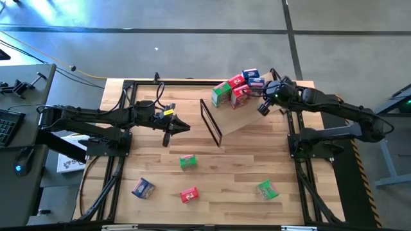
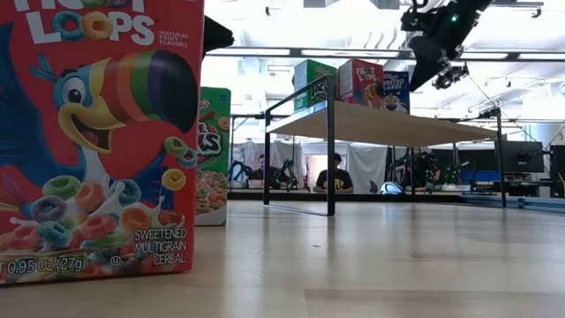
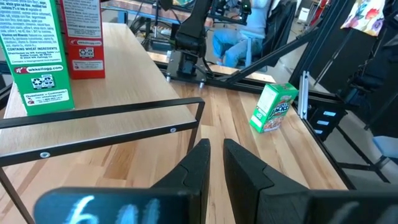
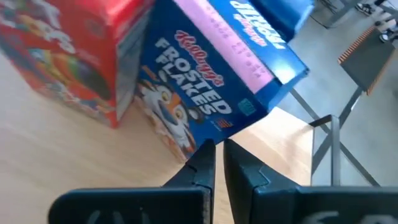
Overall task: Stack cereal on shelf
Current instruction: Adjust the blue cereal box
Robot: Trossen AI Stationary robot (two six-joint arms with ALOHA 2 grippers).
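Right pincer [image 1: 262,107] beside blue cereal boxes [image 1: 252,77] on shelf [image 1: 247,117]

The right gripper [image 4: 219,155] is pointing at a blue Frosted Flakes box [image 4: 193,99], its two dark fingers [image 4: 200,165] sitting nearly closed with a narrow gap. A second blue box [image 4: 273,25] is behind it. A red box [image 4: 68,56] is standing beside them, touching, on the light wooden shelf [image 4: 50,162].

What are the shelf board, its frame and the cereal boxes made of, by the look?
Shelf board: light wood, matte, faint grain showing. Frame: thin black metal bar or wire, probably painted. Cereal boxes: printed cardboard, slightly glossy, with folded edges seen on the Frosted Flakes box.
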